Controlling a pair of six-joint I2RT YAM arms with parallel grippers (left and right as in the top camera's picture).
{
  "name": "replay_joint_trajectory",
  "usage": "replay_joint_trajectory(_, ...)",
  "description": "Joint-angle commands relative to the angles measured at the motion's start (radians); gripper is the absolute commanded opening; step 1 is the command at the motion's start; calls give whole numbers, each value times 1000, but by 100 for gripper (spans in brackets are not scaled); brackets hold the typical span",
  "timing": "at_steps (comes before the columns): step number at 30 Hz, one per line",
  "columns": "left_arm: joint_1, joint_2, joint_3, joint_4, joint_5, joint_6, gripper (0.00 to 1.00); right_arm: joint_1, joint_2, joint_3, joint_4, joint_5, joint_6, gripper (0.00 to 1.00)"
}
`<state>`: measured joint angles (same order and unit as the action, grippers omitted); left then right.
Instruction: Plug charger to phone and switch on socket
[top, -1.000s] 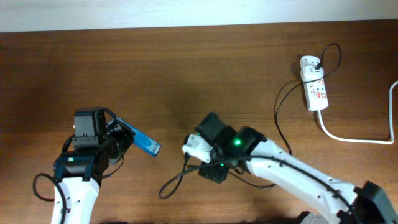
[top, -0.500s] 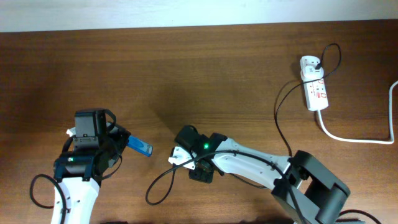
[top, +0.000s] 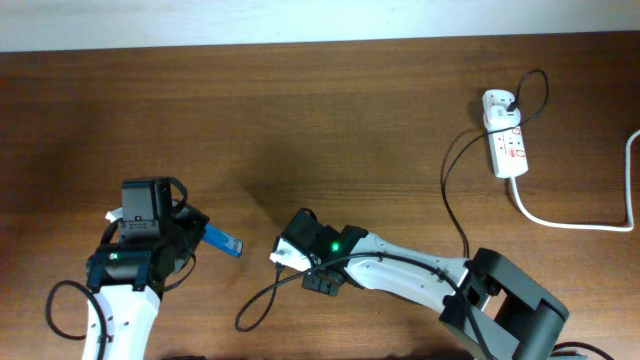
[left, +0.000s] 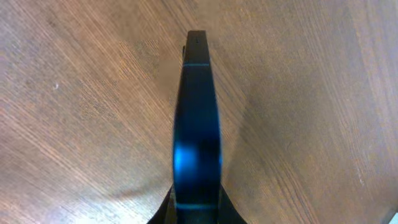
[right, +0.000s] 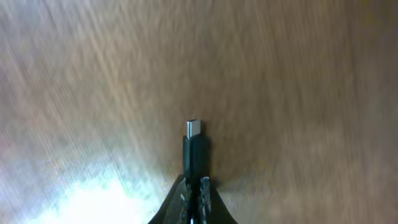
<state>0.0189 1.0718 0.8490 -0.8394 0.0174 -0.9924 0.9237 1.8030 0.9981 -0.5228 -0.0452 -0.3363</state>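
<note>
Left jaws clamp the phone (left: 196, 124) edge-on; right jaws pinch the charger (right: 194, 151) behind its silver tip. The socket's (top: 505, 140) label print is too small to read.

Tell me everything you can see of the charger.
The charger is a thin black cable with a black plug ending in a small silver metal tip. The right gripper is shut on the plug, with the tip pointing forward over the wooden table. Slack loops on the table near the gripper, and the cable runs on to the white socket.
</note>
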Motion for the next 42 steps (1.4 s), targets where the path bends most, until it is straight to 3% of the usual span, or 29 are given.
replay_joint_trajectory(1, -3, -9, 15, 0, 10, -11, 0, 6, -19, 18, -80, -41, 116, 4)
replay_joint_trajectory(9, -3, -9, 15, 0, 257, -85, 0, 6, -333, 68, -159, 24, 207, 4)
replay_joint_trajectory(42, -3, -9, 15, 15, 275, -121, 0, 91, -342, 68, -21, -34, 266, 4)
